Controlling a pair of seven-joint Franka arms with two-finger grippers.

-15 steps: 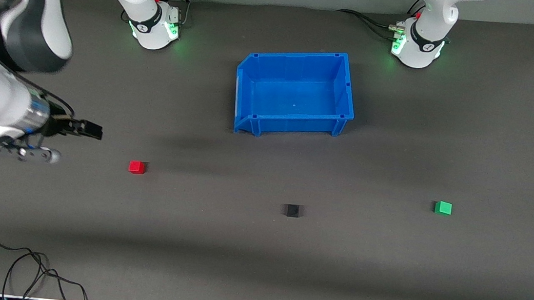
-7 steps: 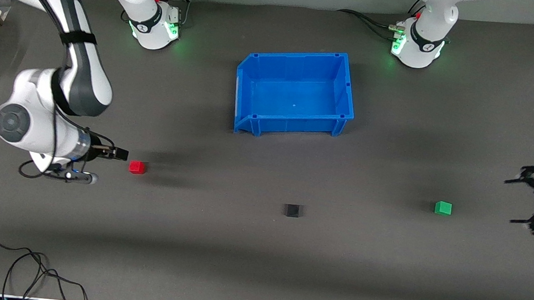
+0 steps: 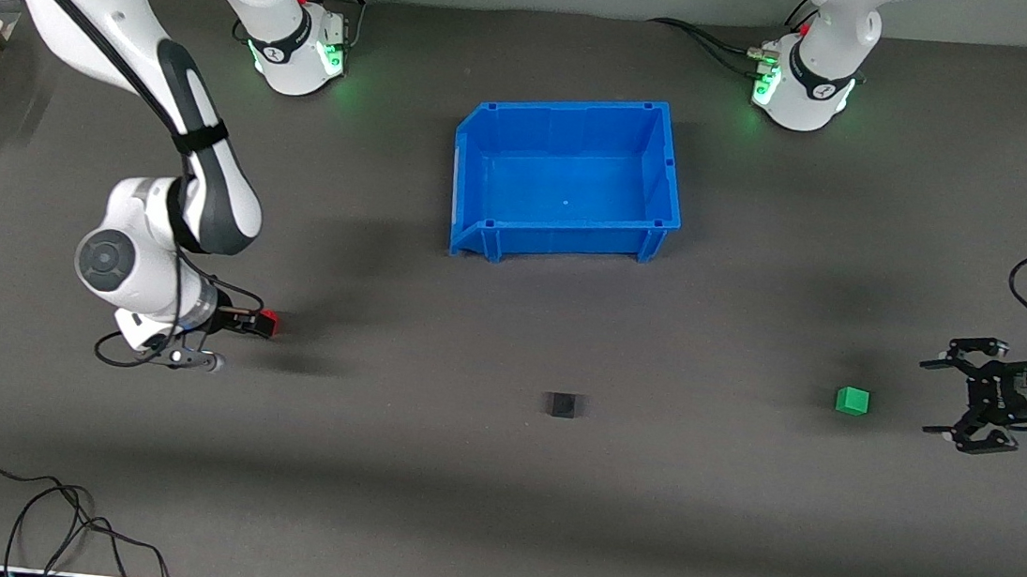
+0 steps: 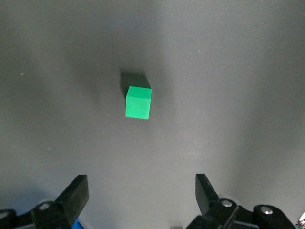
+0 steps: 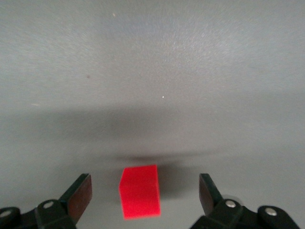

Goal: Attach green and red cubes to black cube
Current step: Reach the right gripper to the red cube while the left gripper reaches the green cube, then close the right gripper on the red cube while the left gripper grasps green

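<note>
Right wrist view: our right pincer point(image 5: 143, 198) straddles the red cube point(image 5: 139, 191), jaws apart; left pincer point(image 3: 969, 406), also apart, nears the green cube point(image 3: 851, 400). Black cube point(image 3: 563, 405) sits mid-desk; off-centre closing could nudge cubes

Small red plastic cube point(image 3: 271, 324): in the front view mostly covered by the black fingers of the right gripper point(image 3: 258, 323), only a sliver showing at the tip. Both wrist views cut their own fingers off at the picture edge, so only the tips show. Left arm's upper links run out of the front frame at its end of the grey table mat point(image 3: 492, 513); coiled black cable point(image 3: 30, 515) is clipped by the lower edge.
</note>
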